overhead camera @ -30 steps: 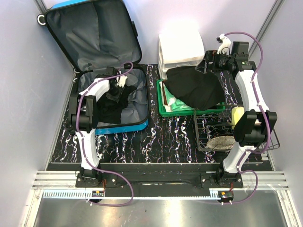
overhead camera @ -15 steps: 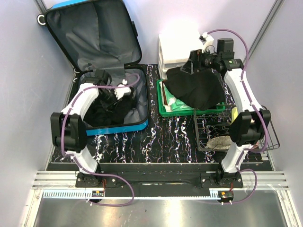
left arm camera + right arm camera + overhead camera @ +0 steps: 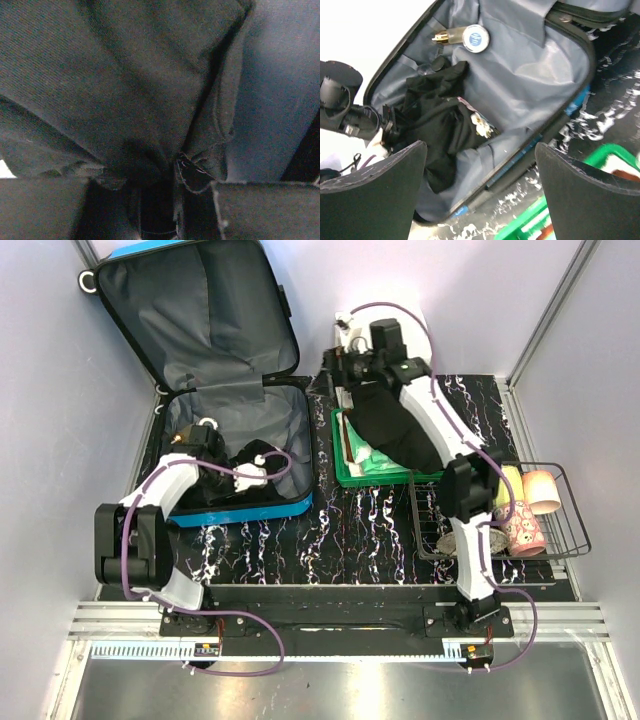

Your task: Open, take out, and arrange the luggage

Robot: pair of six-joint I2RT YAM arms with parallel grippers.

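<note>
The blue luggage (image 3: 290,503) lies open at the back left, its lid (image 3: 200,310) leaning on the wall. Black clothing (image 3: 238,452) is heaped on its grey lining (image 3: 530,75). A small gold-capped bottle with a round blue label (image 3: 475,36) lies in the far corner. My left gripper (image 3: 222,464) is down in the clothing. In the left wrist view (image 3: 152,200) its jaws stand apart with black cloth (image 3: 125,90) bunched between them. My right gripper (image 3: 338,352) is open and empty (image 3: 480,190), hovering between the luggage and the organiser, facing the luggage.
A green tray (image 3: 345,476) right of the luggage holds a black garment (image 3: 400,425). A white drawer organiser (image 3: 425,330) stands behind it. A wire basket (image 3: 572,532) at the right holds cups (image 3: 541,490). Walls close in on both sides.
My right arm has swung left from the back right corner, over the organiser, towards the luggage. My left arm's elbow has dropped towards the near left and its gripper has shifted within the clothing.
</note>
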